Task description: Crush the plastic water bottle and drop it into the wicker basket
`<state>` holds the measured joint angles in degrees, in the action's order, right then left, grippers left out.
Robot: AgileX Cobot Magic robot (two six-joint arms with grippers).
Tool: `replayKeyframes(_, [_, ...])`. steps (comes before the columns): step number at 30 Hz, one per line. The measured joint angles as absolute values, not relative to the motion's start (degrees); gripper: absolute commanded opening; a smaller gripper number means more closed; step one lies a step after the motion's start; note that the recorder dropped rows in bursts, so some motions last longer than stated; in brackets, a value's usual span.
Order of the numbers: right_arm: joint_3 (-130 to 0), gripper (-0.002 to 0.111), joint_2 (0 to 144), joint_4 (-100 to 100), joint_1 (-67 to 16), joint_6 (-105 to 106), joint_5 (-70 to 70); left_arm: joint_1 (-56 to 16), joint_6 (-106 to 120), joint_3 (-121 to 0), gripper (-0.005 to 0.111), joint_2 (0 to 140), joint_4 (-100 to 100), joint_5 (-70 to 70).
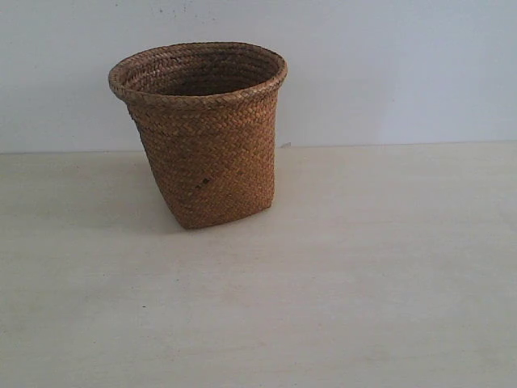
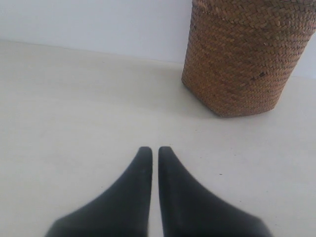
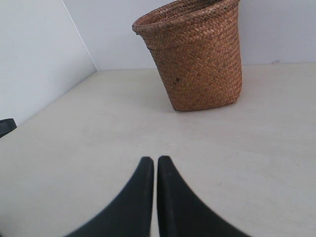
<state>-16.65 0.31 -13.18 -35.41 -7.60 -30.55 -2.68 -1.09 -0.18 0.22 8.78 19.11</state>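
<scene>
The tall brown wicker basket (image 1: 206, 133) stands upright on the pale table, left of centre in the exterior view. It also shows in the left wrist view as the wicker basket (image 2: 247, 54) and in the right wrist view as the wicker basket (image 3: 195, 54). The plastic water bottle is out of view in every frame. My left gripper (image 2: 155, 151) is shut with nothing between its black fingers, well short of the basket. My right gripper (image 3: 155, 160) is shut and empty too, above bare table. Neither gripper appears in the exterior view.
The pale table (image 1: 363, 283) runs back to a white wall (image 1: 404, 65). In the right wrist view a side wall (image 3: 34, 59) meets the table, and a small dark object (image 3: 6, 127) shows at the frame's edge.
</scene>
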Motion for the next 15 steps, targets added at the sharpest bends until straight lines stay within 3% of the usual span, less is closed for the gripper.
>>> replayKeyframes(8, [-16.65, 0.000, 0.31, -13.18, -35.41, -7.60, -29.05, -2.68, -1.09, -0.18, 0.004, 0.22, 8.78, 19.11])
replayKeyframes(15, [-16.65, 0.000, 0.31, -12.17, -35.41, 2.57, -10.41, -2.68, -1.09, -0.18, 0.004, 0.22, 8.78, 19.11])
